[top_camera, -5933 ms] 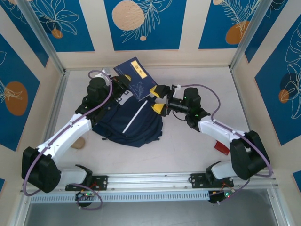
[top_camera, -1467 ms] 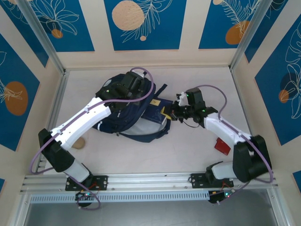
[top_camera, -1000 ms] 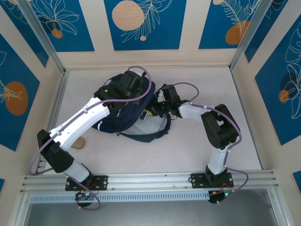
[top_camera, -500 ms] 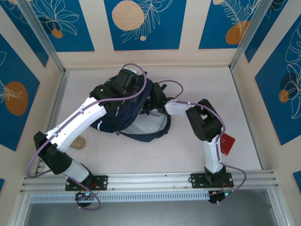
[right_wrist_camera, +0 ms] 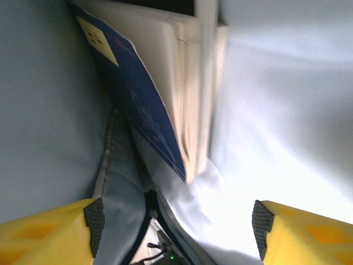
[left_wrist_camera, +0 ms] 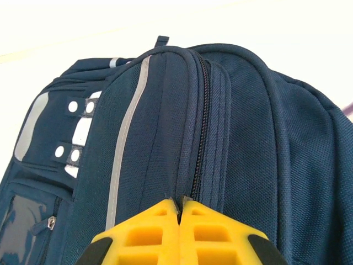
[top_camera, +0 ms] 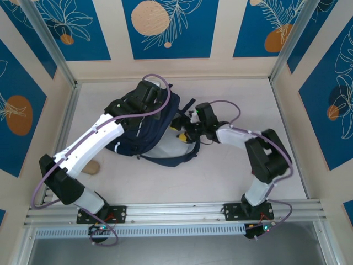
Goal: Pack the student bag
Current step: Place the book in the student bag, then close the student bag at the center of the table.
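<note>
The student bag, a navy backpack with white stripes, lies on the table left of centre with its mouth facing right. My left gripper sits on the bag's top, and its yellow fingers are shut on the fabric beside the zipper of the student bag. My right gripper is at the bag's mouth. It stands open inside the pale grey lining. A blue-covered book with cream pages stands in the bag ahead of the fingers, apart from both pads.
A small tan object lies on the table by the left arm. Dark straps trail from the bag toward the front. Metal frame posts and patterned walls close in the table on three sides.
My right gripper has opened, let go of the book inside the bag and drawn back a little toward the bag's mouth. The left gripper has kept its hold on the bag's top.
</note>
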Available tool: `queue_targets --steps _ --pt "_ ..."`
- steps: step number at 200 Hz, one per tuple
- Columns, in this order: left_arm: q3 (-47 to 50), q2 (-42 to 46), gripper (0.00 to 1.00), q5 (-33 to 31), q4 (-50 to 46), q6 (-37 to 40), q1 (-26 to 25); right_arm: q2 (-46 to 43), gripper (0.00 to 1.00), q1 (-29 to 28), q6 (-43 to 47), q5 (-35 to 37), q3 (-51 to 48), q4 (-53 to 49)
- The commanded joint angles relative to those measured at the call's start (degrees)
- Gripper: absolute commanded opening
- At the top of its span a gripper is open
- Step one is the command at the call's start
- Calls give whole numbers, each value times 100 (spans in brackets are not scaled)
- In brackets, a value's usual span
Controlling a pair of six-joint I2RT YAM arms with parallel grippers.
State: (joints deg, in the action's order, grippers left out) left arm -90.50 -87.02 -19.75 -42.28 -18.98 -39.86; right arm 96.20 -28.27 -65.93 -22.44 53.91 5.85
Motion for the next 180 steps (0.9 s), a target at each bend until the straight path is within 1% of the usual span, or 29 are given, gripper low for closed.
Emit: queue_targets --steps 1,27,47,83,112,115,123,140,153,160,180 --pt "-3 -38 0 370 627 -16 95 -664 73 266 345 479 -658 -825" --pt "-134 -534 0 809 814 -94 123 -1504 73 475 777 1458 -919 -1938" --pt "-558 -1086 0 1148 866 -147 139 -2007 73 507 1031 2209 -911 -2614" --pt "-1703 -2253 0 1683 863 -233 144 -2608 74 399 1399 3122 -802 -3232" --pt "-2563 -3025 0 1799 732 -324 152 -2804 73 15 1701 3710 -685 -3419" --pt "-2629 -3081 2 1799 716 -332 156 -2808 73 -37 1745 3776 -681 -3422" --pt "-2792 -3208 11 1795 650 -358 162 -2809 72 -230 1821 3952 -664 -3424" --pt "-2869 -3266 35 1830 543 -451 222 -2747 70 -612 1976 4239 -647 -3354" --pt "-2683 -3117 51 1847 540 -522 280 -2654 69 -941 2073 4467 -643 -3270" --pt "-2501 -2978 56 1858 590 -579 328 -2566 68 -1133 2157 4572 -654 -3168" --pt "-1760 -2401 67 1921 805 -762 530 -2167 66 -1764 2401 4856 -572 -2916"
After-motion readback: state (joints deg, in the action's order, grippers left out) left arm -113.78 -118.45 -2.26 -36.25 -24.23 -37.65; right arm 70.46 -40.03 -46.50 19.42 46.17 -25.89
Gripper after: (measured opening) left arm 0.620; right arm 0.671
